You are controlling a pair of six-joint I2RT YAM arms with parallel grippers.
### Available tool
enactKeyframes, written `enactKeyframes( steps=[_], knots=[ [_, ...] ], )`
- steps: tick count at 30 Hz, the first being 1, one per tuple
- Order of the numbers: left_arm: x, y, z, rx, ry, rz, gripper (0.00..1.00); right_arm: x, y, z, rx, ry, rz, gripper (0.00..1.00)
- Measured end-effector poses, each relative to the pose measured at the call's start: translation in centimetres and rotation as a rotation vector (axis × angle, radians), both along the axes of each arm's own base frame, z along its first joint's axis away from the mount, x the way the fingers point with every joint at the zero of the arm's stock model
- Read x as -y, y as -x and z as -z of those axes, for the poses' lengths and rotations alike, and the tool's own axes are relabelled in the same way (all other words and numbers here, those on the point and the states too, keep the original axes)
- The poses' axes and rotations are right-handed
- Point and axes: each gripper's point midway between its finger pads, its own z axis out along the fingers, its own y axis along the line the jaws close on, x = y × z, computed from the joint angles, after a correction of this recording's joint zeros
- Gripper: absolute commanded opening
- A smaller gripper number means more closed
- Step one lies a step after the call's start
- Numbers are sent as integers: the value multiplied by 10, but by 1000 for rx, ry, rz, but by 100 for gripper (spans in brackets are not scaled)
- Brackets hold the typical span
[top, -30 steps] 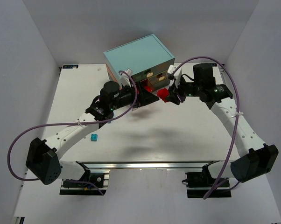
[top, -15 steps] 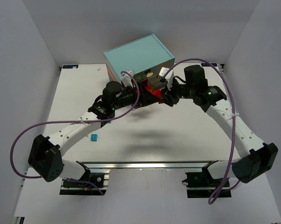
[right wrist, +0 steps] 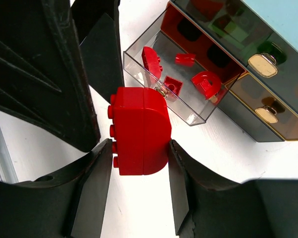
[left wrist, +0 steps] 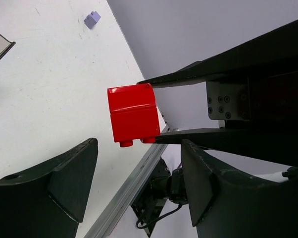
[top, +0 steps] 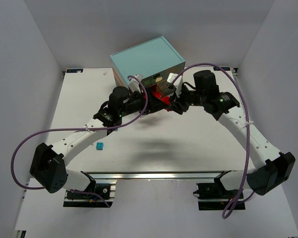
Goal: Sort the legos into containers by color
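The right gripper [right wrist: 139,148] gripped a chunky red brick [right wrist: 139,130] between its fingers, hanging just beside the near corner of an open clear drawer [right wrist: 186,111] and apparently not yet over it. The left gripper [left wrist: 139,153] hovered close by, jaws spread and holding nothing. With both arms crowded together, the left fingers could well knock the brick loose. A release here might also strike the drawer's rim and drop the brick onto the table [top: 188,144]. The open drawer held four small red pieces [right wrist: 208,82]. Behind it stood the teal-topped chest [top: 148,58], where a closed drawer [right wrist: 238,47] showed something green through its dark front. A cyan brick [top: 99,146] and a lilac brick [left wrist: 92,19] lay unsorted on the table.
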Motion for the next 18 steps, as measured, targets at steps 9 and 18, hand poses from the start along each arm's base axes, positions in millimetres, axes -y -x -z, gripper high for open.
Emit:
enactKeyframes(
  steps=[9, 18],
  knots=[
    [-4, -8, 0, 6, -4, -42, 77, 2, 11, 3, -4, 1, -14, 0],
    [-5, -9, 0, 9, -5, -46, 65, 1, 13, 1, -1, -2, -20, 0]
  ],
)
